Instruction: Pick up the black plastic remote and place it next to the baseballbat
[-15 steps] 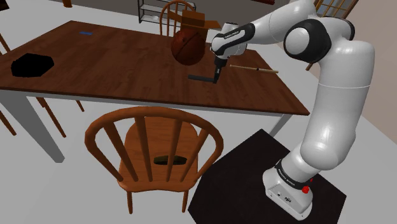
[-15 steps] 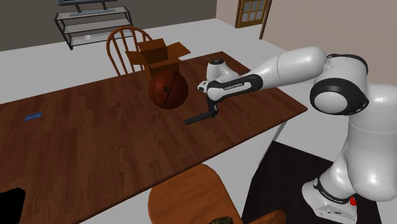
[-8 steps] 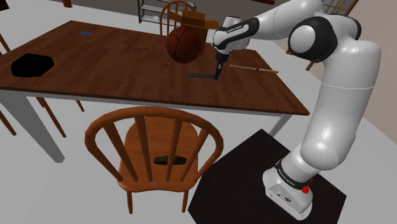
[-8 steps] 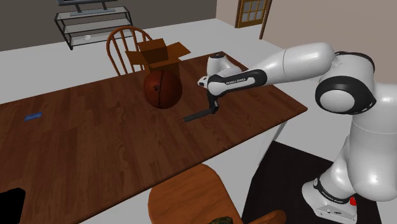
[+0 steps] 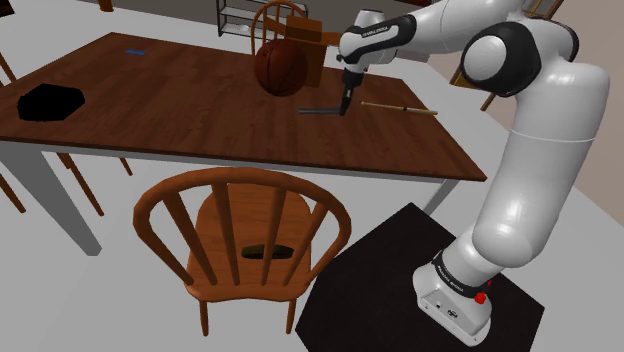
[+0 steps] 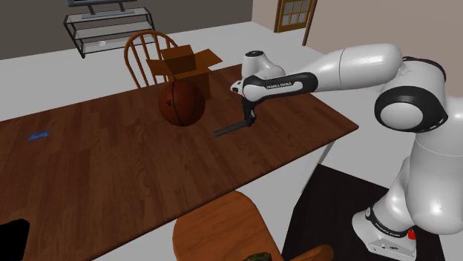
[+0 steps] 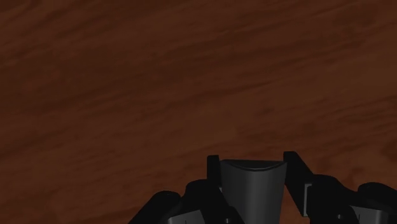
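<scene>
The end effector (image 6: 246, 121) clasps one end of the black remote (image 6: 228, 132) over the wooden table (image 6: 111, 170), near a basketball (image 6: 182, 104).

The white arm (image 5: 545, 150) stands upright in its lower links, then bends and stretches nearly level toward the shoulder view's left. Its wrist points the black gripper (image 5: 343, 104) straight down. The fingers (image 7: 214, 167) stand slightly apart, clasping what seems to be the black remote (image 7: 253, 184) by one end.

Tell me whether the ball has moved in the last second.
Yes. The ball rolled toward the shoulder view's left, away from the bat.
</scene>
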